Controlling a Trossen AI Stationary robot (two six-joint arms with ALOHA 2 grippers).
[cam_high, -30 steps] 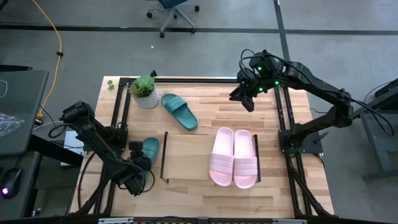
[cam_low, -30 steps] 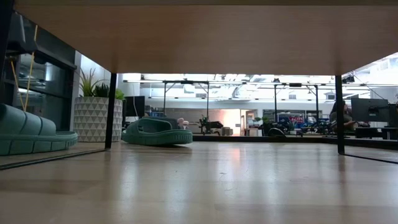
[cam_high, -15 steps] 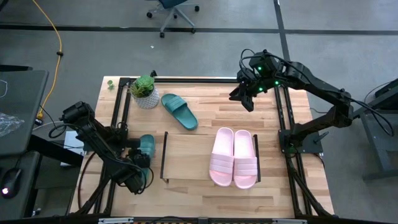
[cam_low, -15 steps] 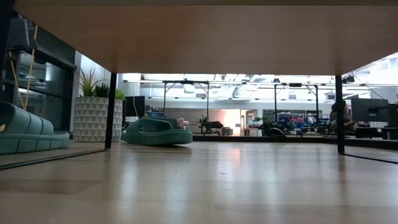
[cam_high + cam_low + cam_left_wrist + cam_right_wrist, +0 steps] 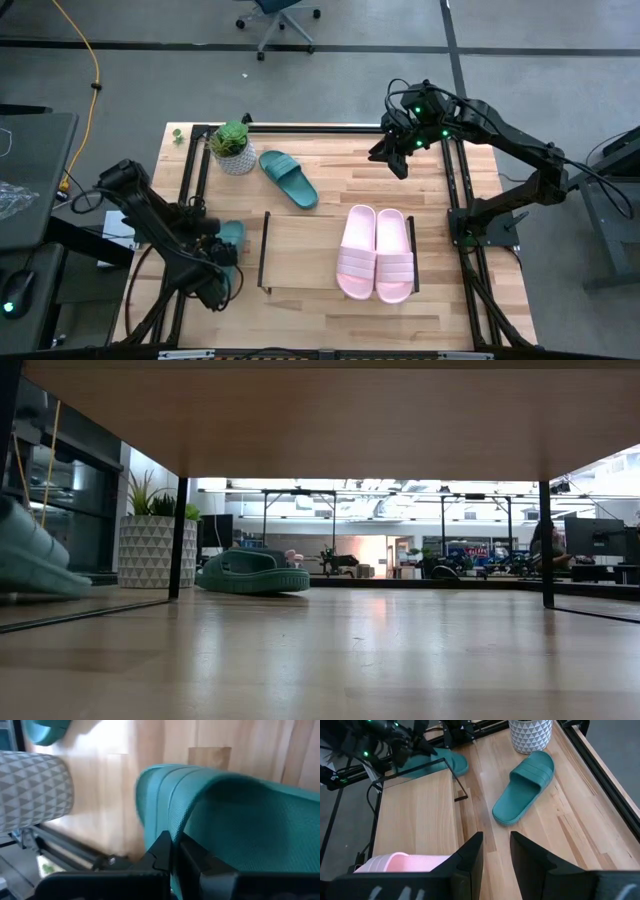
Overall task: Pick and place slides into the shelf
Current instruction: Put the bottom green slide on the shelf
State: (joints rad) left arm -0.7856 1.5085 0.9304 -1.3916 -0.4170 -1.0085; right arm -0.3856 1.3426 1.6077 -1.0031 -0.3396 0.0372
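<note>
table (image 5: 330,185): left tool (image 5: 172,851) pinches teal slide (image 5: 240,820), clearest wrist view.

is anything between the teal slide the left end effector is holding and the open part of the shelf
Nothing visible on the table between them. The left end effector is shut on the teal slide just left of the shelf, whose thin black end frame it must clear. The pink slides fill the right half.
</note>
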